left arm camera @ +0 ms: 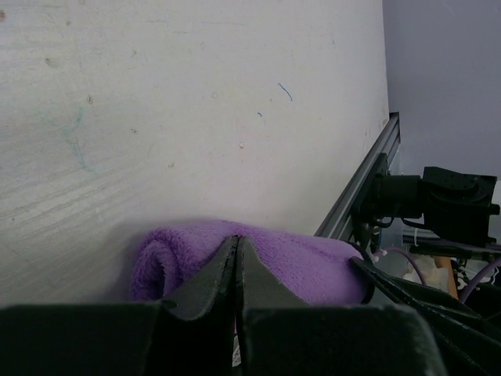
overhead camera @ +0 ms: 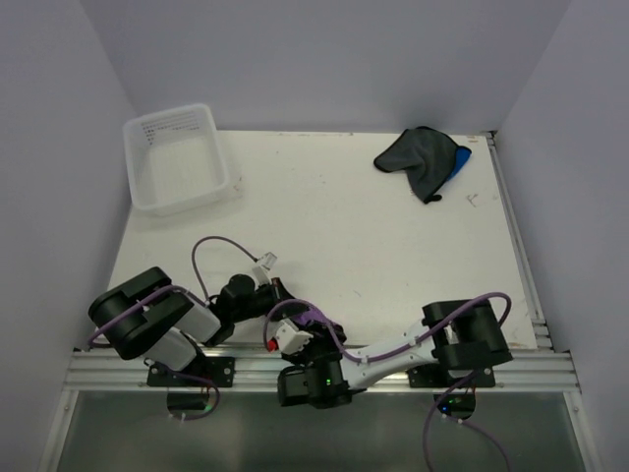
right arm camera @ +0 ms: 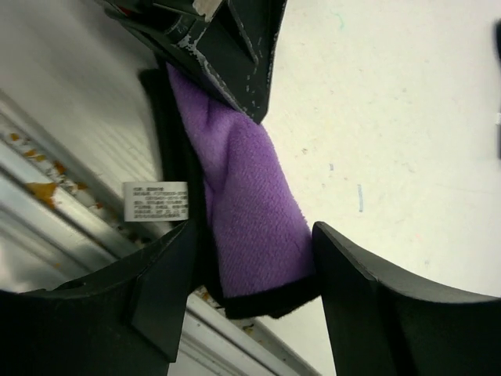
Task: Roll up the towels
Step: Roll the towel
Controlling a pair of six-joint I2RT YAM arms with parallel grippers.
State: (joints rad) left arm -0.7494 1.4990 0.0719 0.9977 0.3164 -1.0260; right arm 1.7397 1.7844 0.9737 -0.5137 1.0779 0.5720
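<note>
The purple towel (left arm camera: 274, 258) lies rolled at the table's near edge, next to the metal rail. In the right wrist view the purple towel (right arm camera: 250, 204) shows its black trim and a white label. My left gripper (left arm camera: 236, 240) is shut, its tips pinching the roll's top. My right gripper (right arm camera: 254, 270) is open, with one finger on each side of the roll's end. In the top view both grippers (overhead camera: 278, 297) (overhead camera: 290, 323) cover the purple towel. The dark grey towel (overhead camera: 418, 157) lies crumpled at the far right on top of the blue towel (overhead camera: 462, 157).
A clear plastic tub (overhead camera: 177, 157) stands at the far left corner. The aluminium rail (overhead camera: 393, 366) runs along the near edge under the arm bases. Purple cables (overhead camera: 211, 246) loop above the left arm. White walls close in the table.
</note>
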